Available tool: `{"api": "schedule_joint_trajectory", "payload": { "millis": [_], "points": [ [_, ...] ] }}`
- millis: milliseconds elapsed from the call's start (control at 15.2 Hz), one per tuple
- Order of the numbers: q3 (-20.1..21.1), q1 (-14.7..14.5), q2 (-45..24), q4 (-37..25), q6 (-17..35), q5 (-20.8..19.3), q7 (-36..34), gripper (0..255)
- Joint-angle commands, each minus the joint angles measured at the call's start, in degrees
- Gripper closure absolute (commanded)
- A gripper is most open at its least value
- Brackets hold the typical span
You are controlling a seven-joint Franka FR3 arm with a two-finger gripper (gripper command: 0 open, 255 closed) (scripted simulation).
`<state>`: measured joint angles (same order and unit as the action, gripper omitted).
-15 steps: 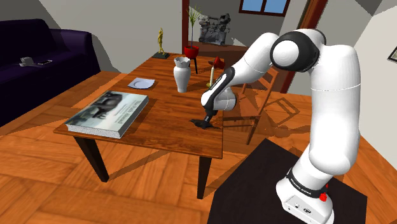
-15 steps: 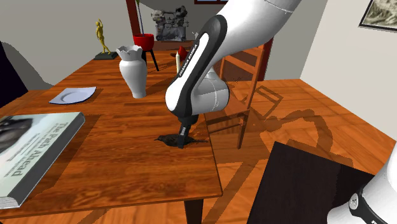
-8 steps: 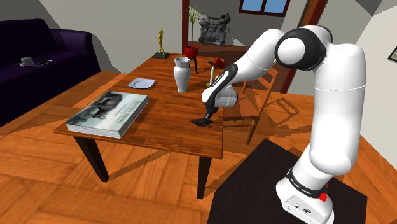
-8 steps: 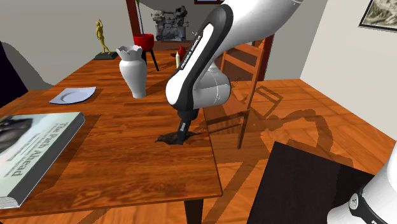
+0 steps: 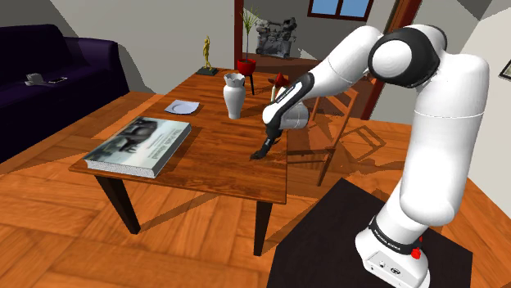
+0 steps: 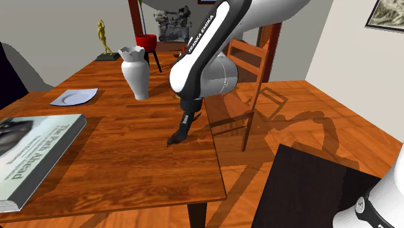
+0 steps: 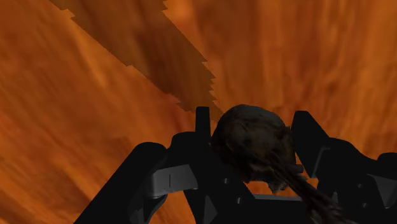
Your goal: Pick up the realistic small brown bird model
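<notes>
A small dark brown bird model (image 7: 253, 143) sits clasped between my gripper's (image 7: 251, 130) two black fingers, its tail trailing back toward the palm. In the shoulder view the gripper (image 5: 263, 150) holds the bird (image 5: 259, 154) a little above the wooden table (image 5: 205, 168), near its right edge. The second exterior view has the bird (image 6: 175, 138) hanging tilted under the gripper (image 6: 183, 128), just off the tabletop (image 6: 129, 162).
A large book (image 5: 137, 145) lies at the table's near left corner. A white vase (image 5: 234, 94), a small plate (image 5: 180, 106), a candle (image 5: 271, 98) and a gold figurine (image 5: 207, 52) stand farther back. A wooden chair (image 6: 249, 71) is beside the table; a dark sofa (image 5: 49, 65) at left.
My gripper has risen from the tabletop with the bird shut between its fingers; the bird has left the surface and now hangs tilted.
</notes>
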<state>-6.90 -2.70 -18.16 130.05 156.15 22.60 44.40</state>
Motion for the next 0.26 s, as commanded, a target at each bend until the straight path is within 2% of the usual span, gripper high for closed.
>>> {"api": "schedule_joint_trajectory", "payload": {
  "millis": [0,198],
  "points": [
    [-0.7,-0.5,1.5,0.0,-1.5,-1.2,-1.1,255],
    [-1.0,-0.7,2.3,0.0,-2.2,-1.8,-1.6,255]
  ]
}}
